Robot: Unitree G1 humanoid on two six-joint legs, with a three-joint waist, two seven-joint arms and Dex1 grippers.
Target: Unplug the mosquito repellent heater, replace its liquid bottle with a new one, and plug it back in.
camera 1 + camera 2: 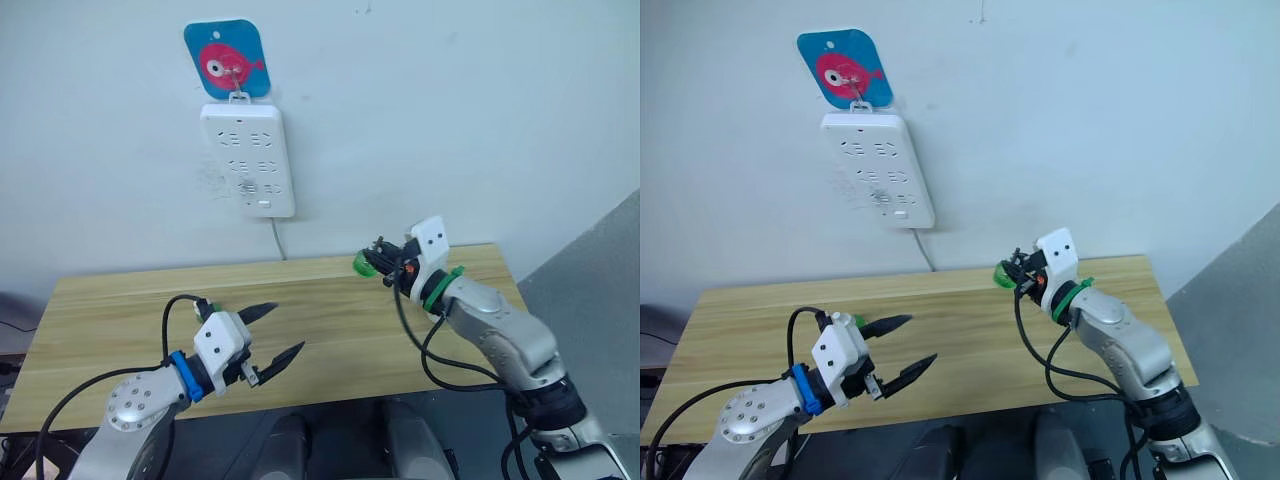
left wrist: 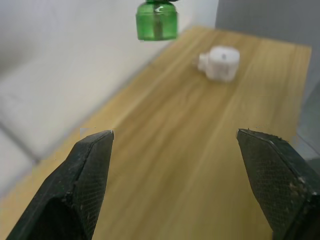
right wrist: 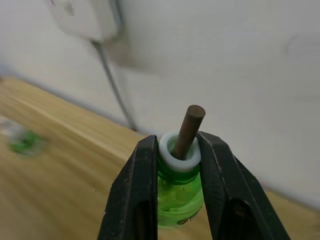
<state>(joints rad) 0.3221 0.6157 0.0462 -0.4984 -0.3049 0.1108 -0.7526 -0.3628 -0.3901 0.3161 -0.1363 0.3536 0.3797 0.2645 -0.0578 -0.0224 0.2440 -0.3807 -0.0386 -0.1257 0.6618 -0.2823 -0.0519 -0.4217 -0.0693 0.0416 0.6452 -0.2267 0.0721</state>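
My right gripper [image 1: 374,262] is shut on the white neck of a green liquid bottle [image 3: 180,196] with a brown wick, held in the air above the table's far right part. In the left wrist view the same bottle [image 2: 157,20] hangs above the white mosquito repellent heater [image 2: 220,62], which lies on the wooden table [image 1: 330,300]. My left gripper [image 1: 286,327] hovers open over the table's near left part, nothing between its fingers. A small green thing [image 1: 203,304] peeks out on the table behind my left wrist; it also shows blurred [image 3: 22,141] in the right wrist view.
A white power strip [image 1: 250,160] hangs on the wall from a blue fish-print hook [image 1: 228,60], with no plug in its sockets. Its cable [image 1: 278,238] drops behind the table's far edge. A grey surface [image 1: 600,260] adjoins the table at the right.
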